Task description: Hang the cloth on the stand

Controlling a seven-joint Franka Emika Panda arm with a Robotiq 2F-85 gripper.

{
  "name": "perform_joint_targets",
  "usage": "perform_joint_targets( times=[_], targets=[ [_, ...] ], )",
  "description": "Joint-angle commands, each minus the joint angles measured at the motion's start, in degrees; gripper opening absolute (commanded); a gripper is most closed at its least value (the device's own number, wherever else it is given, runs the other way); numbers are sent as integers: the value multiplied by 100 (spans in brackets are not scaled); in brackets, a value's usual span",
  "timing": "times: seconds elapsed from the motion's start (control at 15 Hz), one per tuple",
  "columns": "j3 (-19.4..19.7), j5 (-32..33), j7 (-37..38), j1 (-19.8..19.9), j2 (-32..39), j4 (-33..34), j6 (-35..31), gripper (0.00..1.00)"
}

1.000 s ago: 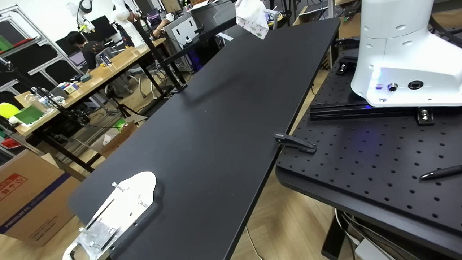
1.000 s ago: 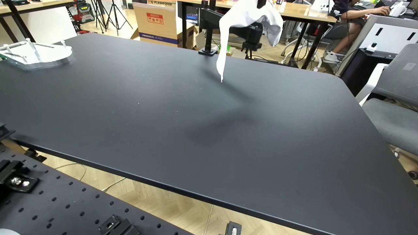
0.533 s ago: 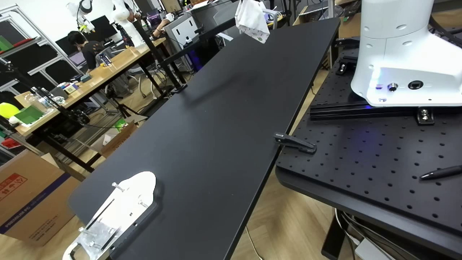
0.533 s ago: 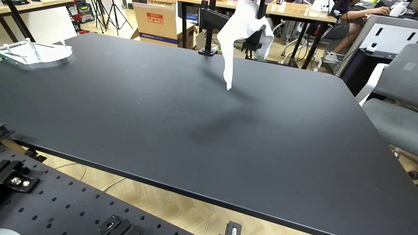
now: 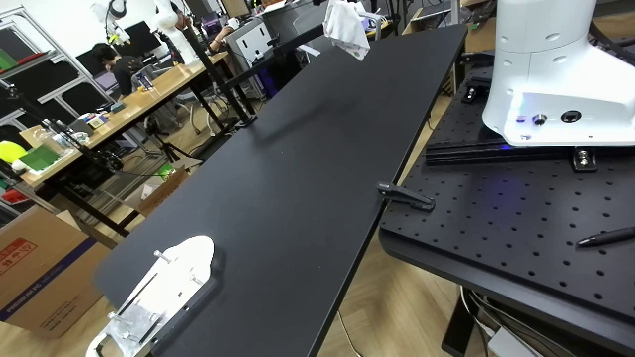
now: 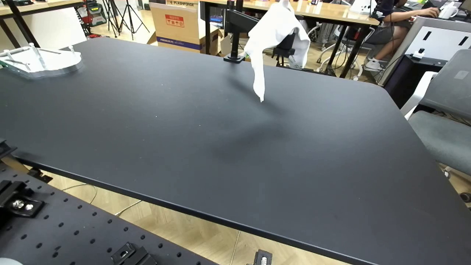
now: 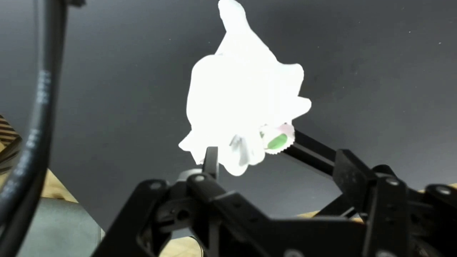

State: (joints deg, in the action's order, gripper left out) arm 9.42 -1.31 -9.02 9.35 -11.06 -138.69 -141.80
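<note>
A white cloth (image 6: 274, 33) with a patterned corner hangs over the arm (image 6: 241, 22) of the black stand (image 6: 234, 44), one long tail dangling above the table. It also shows in an exterior view as a cloth (image 5: 347, 29) at the end of the stand's arm (image 5: 302, 39). From above, in the wrist view, the cloth (image 7: 242, 92) covers the tip of the black bar (image 7: 310, 153). My gripper (image 7: 277, 157) stands open, its fingers (image 7: 211, 160) wide apart. The near edge of the cloth lies beyond and between them in the picture; whether a finger touches it I cannot tell.
A white metal fixture with upright pegs (image 5: 163, 287) rests at one end of the black table (image 5: 297, 198). A clamp (image 5: 406, 196) sits at the table edge beside the robot base (image 5: 550, 74). A grey chair (image 6: 441, 99) stands past the far end.
The gripper has opened and let go of the cloth. The dark finger by the cloth has risen out of an exterior view. The cloth has settled lower, its tail shifting down and slightly right.
</note>
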Motion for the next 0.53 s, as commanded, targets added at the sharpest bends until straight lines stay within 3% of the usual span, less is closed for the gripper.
perform_joint_targets(
  times=[0.0,0.2,0.27,0.47],
  targets=[
    [-160,119,234,-117,-529,-91,282,100],
    [-289,-41,220,-280,-831,-158,624,100],
    [-193,23,51,-229,-539,-28,436,100],
    [-256,5,98,-314,-728,-82,572,100]
  ],
)
